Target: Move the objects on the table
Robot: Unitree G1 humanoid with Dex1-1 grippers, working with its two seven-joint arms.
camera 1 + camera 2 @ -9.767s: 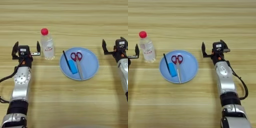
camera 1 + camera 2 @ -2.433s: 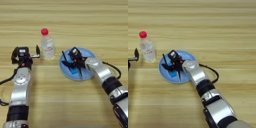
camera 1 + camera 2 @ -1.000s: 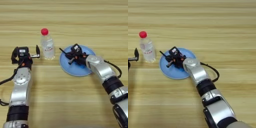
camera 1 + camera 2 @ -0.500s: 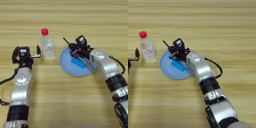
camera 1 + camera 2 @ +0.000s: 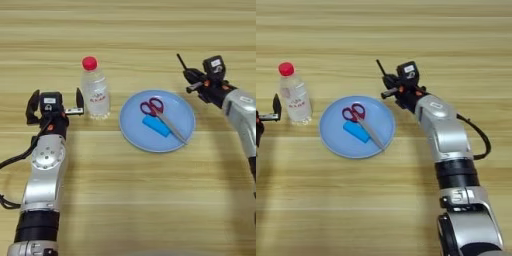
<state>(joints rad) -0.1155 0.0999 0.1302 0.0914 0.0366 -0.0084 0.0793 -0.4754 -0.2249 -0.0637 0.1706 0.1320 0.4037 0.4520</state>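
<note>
**Stick lifted clear of the plate, awaiting a place to land**

At the far left the left gripper (image 5: 54,100) is held above the table (image 5: 128,200), its two black fingers spread apart with nothing between them. One finger ends just beside the bottle (image 5: 95,90), though I cannot tell whether they touch. The bottle stands upright, red cap on top, near the plate's left rim but apart from it.

The blue plate (image 5: 135,135) lies in the middle of the table. On it rest the scissors (image 5: 162,115), red handles toward the far side and blades pointing to the near right, and the blue block (image 5: 156,126), which lies just beside the blades on their left.

To the right of the plate, past its far rim, the right gripper (image 5: 392,86) is closed on the black stick (image 5: 381,68). The stick juts from the fingers up and to the left, its free end over bare wood rather than over the plate.

By my reading, the step in hand is carrying the stick off the plate. The next move calls for lowering it onto open table right of the plate, then opening the fingers. The scissors and block seem left to be moved.
</note>
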